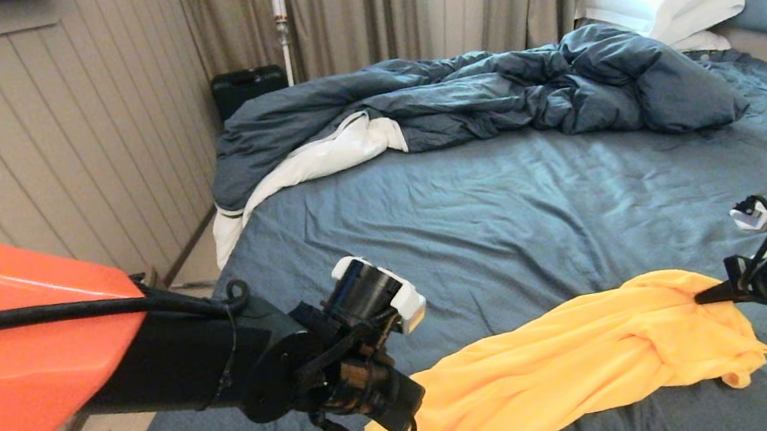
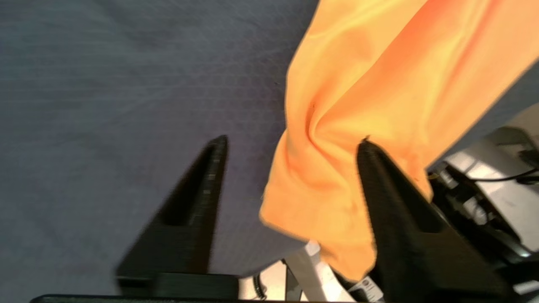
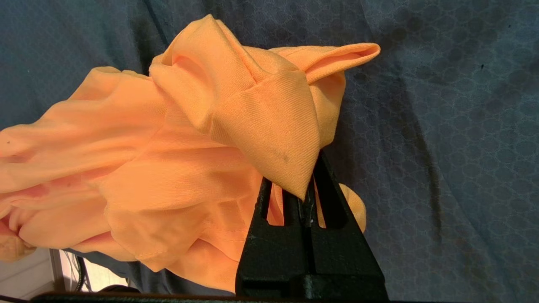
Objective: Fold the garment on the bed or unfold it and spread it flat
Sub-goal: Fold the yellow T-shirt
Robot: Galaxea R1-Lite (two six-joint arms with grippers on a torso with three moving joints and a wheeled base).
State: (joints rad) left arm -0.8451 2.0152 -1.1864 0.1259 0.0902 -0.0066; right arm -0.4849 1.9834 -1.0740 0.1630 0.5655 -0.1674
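Yellow-orange shirt (image 1: 580,361) bunched in a rope on bed (image 1: 507,227), strung between both hands. Right gripper (image 3: 305,198) clamped on one end; left gripper (image 2: 290,147) agape beside the other. Neither spread nor folded yet.

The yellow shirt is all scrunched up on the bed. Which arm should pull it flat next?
Probably the right. Its fingers are shut on the shirt, so it could tug that end outward. The left gripper is open beside the other end, gripping nothing; it must grab again first.
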